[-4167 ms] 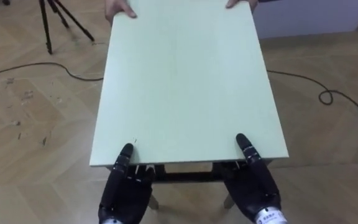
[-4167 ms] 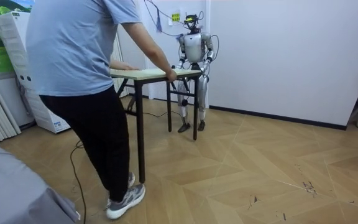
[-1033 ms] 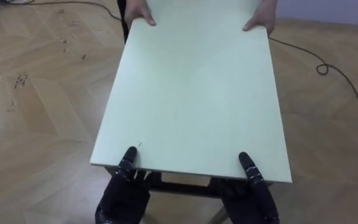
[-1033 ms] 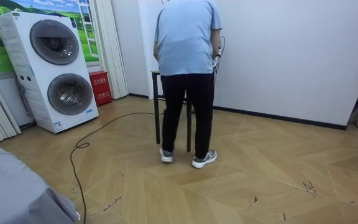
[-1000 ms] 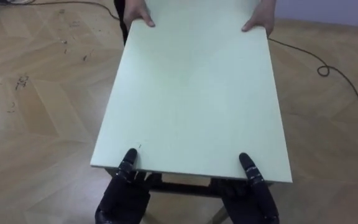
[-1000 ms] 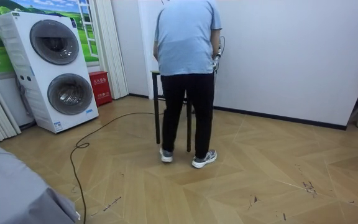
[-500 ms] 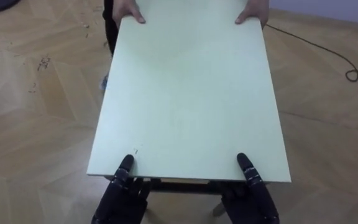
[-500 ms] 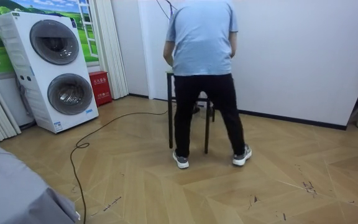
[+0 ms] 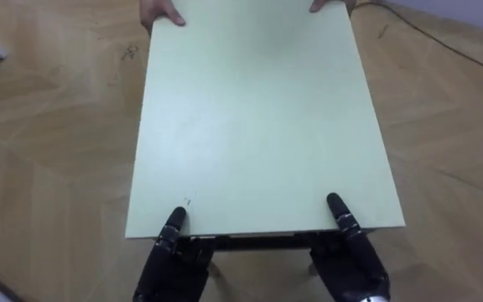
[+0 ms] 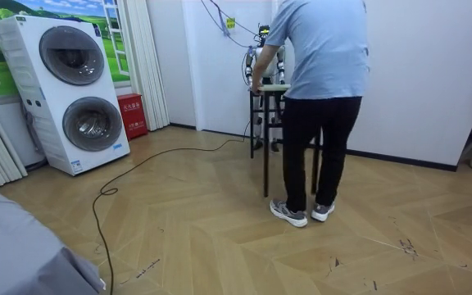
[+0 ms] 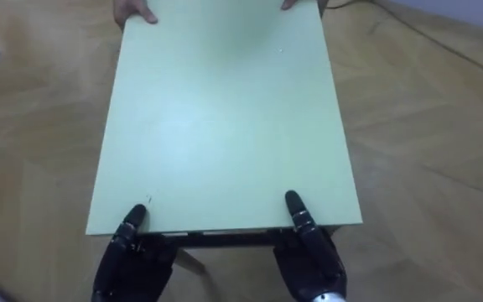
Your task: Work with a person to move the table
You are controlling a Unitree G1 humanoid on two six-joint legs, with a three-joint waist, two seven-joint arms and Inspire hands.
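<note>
Your head camera looks down on a pale green tabletop (image 9: 258, 117) that runs lengthwise from 6 o'clock to 12 o'clock, with wooden herringbone floor (image 9: 49, 126) on both sides of it. Your left hand (image 9: 170, 260) is at the near edge towards 7 o'clock, its thumb lying flat on top of the board. Your right hand (image 9: 350, 264) is at the same edge towards 5 o'clock, its thumb also resting on top. The rest of each hand goes down under the edge beside the dark table frame (image 9: 258, 243), so you cannot tell how either hand is closed on the underside.

At the far end, a person's hands hold the two corners. One person's hand (image 9: 162, 12) is at about 11 o'clock and the other person's hand (image 9: 329, 5) at about 1 o'clock, both reaching over the edge onto the board.

In the room view the table (image 10: 273, 88) stands between you and the person (image 10: 322, 65). The person's back is to the camera and the arms reach forward to the near end. You stand at the far end, close to the white wall (image 10: 416, 65). You cannot tell whether the table legs are clear of the floor. Well away, towards the room view's left, is a stacked washer and dryer (image 10: 76, 90), with a red box (image 10: 131, 115) just beside it.
</note>
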